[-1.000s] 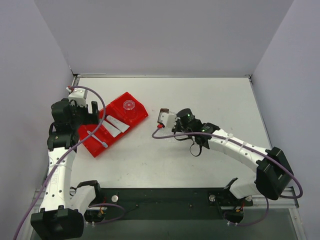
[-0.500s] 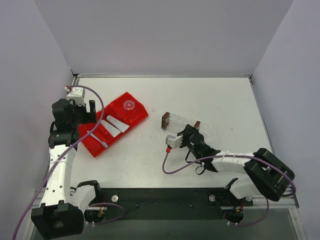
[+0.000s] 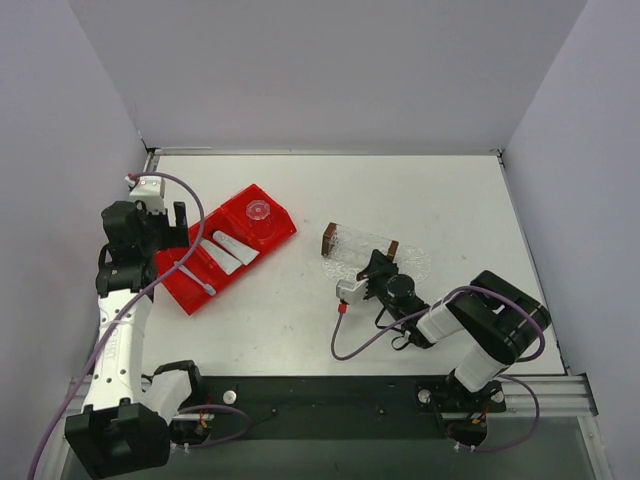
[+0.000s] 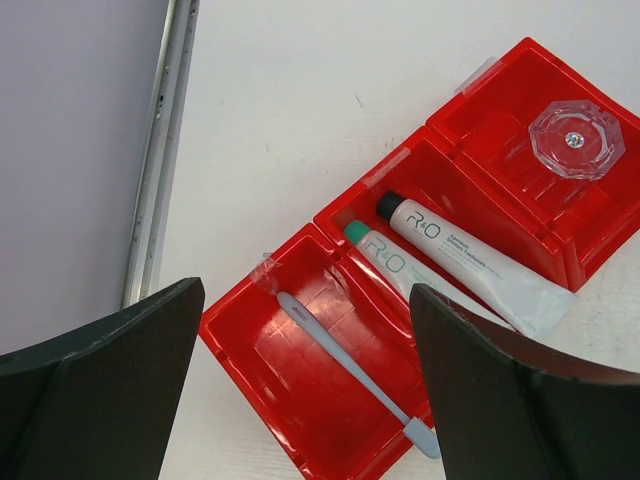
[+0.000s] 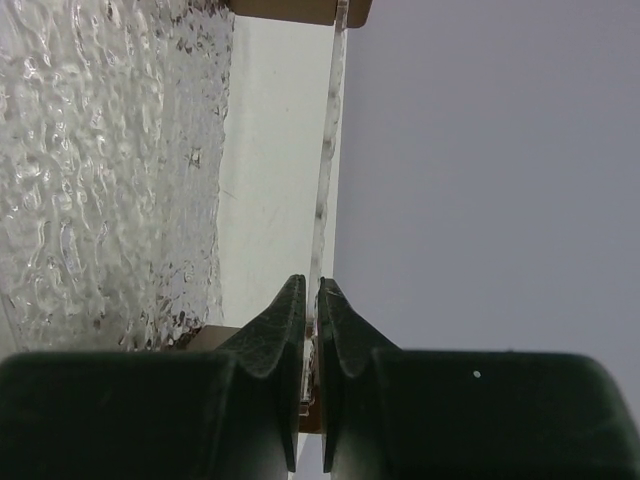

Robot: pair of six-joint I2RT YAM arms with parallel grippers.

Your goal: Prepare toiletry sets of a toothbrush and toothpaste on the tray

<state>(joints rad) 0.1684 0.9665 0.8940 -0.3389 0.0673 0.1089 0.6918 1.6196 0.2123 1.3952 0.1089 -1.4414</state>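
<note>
The pale blue toothbrush [image 4: 350, 370] lies in the near compartment of a red bin [image 4: 500, 75]; it also shows in the top view [image 3: 193, 277]. Two silvery toothpaste tubes [image 4: 470, 265] [image 4: 392, 265] lie side by side in the middle compartment, also seen from the top [image 3: 230, 250]. My left gripper [image 4: 305, 290] is open and empty above the bin, at the left in the top view [image 3: 178, 222]. The clear textured tray [image 3: 412, 266] [image 5: 100, 150] lies at mid table. My right gripper [image 5: 311, 285] [image 3: 378, 266] is shut on a thin clear panel of the rack [image 5: 325, 180].
The clear rack with brown ends [image 3: 358, 245] stands at the tray's left edge. A clear faceted lid [image 4: 575, 138] sits in the red bin's far compartment. The left wall and a metal table rail [image 4: 155, 150] run close beside the bin.
My right arm has drawn back toward the near edge, its wrist going from over the rack to its near side. The left gripper has shifted slightly left.
</note>
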